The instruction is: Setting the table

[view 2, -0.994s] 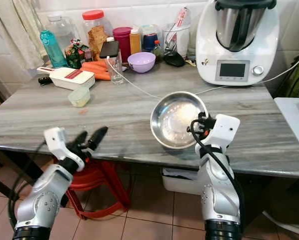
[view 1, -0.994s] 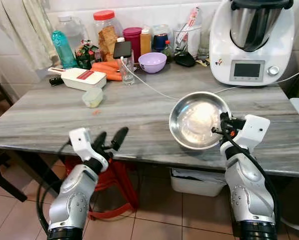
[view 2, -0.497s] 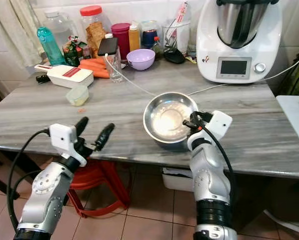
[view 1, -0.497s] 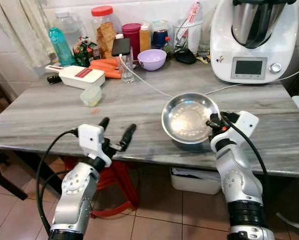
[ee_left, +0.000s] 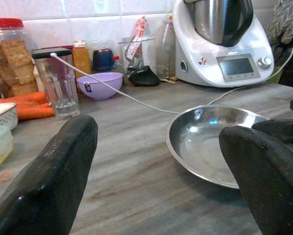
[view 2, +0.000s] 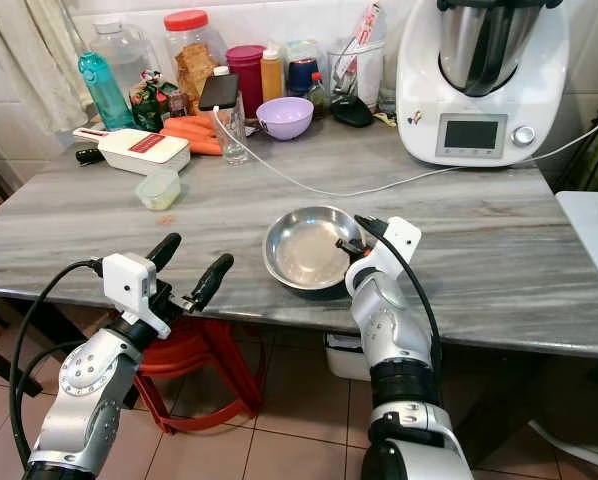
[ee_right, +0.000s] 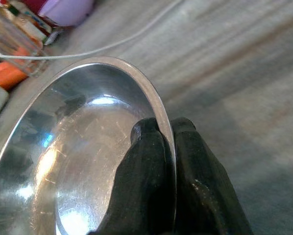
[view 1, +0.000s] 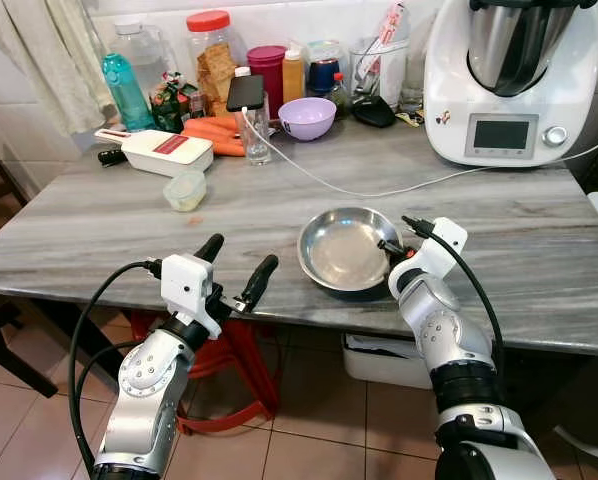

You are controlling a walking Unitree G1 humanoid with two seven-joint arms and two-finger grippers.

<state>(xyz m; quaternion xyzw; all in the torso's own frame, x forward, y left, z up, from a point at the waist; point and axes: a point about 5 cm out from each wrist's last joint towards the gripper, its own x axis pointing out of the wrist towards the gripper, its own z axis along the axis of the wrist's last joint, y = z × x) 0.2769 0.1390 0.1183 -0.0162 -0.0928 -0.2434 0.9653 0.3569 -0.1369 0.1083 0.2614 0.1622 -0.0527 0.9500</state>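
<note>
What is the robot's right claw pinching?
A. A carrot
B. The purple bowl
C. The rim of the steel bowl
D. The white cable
C: the right claw has one finger inside and one outside the rim of the steel bowl, which sits near the table's front edge.

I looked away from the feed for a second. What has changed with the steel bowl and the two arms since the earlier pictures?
The right gripper, still shut on the rim of the round stainless steel bowl, has lowered it from a tilted, raised pose to lie flat on the grey marble table, nearer the robot's left. The left gripper has risen slightly and stays open at the table edge. The purple bowl and white cable have not moved.
</note>
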